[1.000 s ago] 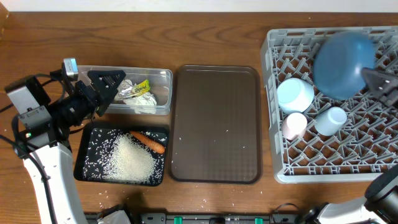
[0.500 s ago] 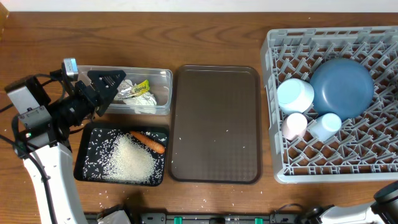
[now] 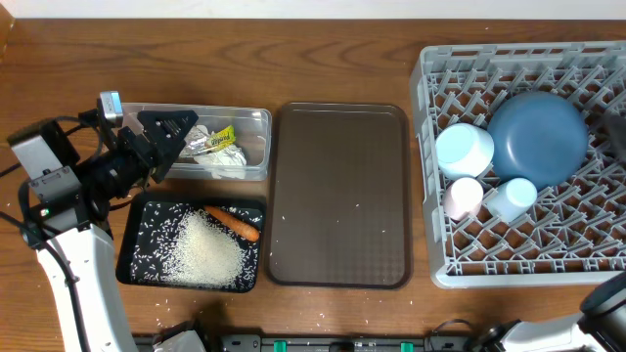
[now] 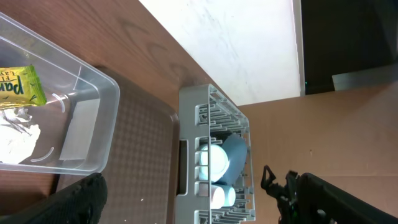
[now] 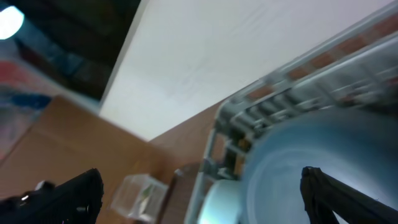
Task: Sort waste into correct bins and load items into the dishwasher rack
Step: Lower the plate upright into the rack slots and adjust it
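The blue plate [image 3: 539,137] leans in the grey dishwasher rack [image 3: 587,264], beside the light-blue bowl [image 3: 464,149], pink cup [image 3: 462,196] and small blue cup [image 3: 514,198]. My right gripper [image 5: 205,199] hangs open above the plate [image 5: 311,162], holding nothing; overhead only its dark tip shows at the right edge. My left gripper [image 3: 166,132] stands open and empty at the left end of the clear tub [image 3: 256,122], which holds foil [image 3: 201,145], a green-yellow wrapper [image 3: 226,136] and tissue [image 3: 230,161]. Rice [image 3: 205,249] and a carrot piece [image 3: 233,221] lie in the black tray [image 3: 137,244].
A large brown serving tray [image 3: 342,196] lies between the bins and the rack, with a few rice grains on it. Stray grains dot the wooden table near its front edge. A white wall runs along the far side.
My right gripper has let go of the blue plate, which dropped to rest in the rack, and the arm has drawn back to the right edge. The left arm has not moved.
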Action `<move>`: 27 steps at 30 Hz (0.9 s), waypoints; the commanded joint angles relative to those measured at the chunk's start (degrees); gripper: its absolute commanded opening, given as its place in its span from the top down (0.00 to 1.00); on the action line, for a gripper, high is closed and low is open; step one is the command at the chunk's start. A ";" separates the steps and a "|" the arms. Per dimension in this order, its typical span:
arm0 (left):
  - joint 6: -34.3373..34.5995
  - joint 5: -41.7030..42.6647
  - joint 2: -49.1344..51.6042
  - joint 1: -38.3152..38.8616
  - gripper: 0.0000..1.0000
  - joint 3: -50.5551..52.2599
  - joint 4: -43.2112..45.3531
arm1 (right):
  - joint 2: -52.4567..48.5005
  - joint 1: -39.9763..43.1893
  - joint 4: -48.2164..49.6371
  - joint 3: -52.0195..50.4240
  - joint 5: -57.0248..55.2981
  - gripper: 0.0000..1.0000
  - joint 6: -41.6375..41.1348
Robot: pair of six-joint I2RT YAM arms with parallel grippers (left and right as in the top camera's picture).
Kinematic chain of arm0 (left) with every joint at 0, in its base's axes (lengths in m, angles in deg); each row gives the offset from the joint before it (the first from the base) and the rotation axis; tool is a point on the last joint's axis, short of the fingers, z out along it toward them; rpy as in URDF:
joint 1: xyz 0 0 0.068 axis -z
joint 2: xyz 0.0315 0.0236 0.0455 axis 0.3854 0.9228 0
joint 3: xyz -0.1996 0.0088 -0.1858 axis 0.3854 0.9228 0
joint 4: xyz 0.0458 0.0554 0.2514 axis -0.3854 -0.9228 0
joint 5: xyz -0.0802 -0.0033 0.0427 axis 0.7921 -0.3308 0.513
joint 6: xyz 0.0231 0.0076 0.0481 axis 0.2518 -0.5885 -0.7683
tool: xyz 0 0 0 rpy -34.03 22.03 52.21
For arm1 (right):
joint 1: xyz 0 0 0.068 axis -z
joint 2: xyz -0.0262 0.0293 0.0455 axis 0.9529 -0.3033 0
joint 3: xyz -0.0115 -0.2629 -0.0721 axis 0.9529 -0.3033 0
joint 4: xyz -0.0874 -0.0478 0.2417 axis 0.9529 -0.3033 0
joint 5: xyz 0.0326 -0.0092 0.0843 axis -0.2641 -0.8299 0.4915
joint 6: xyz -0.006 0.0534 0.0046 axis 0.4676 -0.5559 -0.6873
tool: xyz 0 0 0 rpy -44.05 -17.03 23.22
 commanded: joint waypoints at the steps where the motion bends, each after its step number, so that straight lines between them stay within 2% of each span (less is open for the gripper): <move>1: 0.48 -0.09 -0.33 -0.31 0.01 -0.50 -0.09 | -0.22 -5.66 -0.07 0.68 0.72 0.01 -3.15; 10: 0.48 -0.07 -0.33 -0.31 0.02 -0.50 -0.09 | -0.22 -24.00 -0.09 0.68 0.76 0.01 -3.15; 18: 0.48 -0.09 -0.33 -0.31 0.01 -0.50 -0.09 | -0.22 -43.67 0.20 0.68 -0.94 0.01 -2.67; 22: 0.48 -0.09 -0.33 -0.31 0.01 -0.50 -0.09 | -0.22 -49.94 0.28 0.68 -10.73 0.01 -3.13; 25: 0.48 -0.09 -0.33 -0.31 0.01 -0.50 -0.09 | -0.04 -52.70 -0.11 0.68 -23.34 0.01 -7.87; 27: 0.48 -0.09 -0.33 -0.31 0.01 -0.50 -0.09 | 0.39 -53.68 -0.11 0.70 -27.30 0.01 -10.21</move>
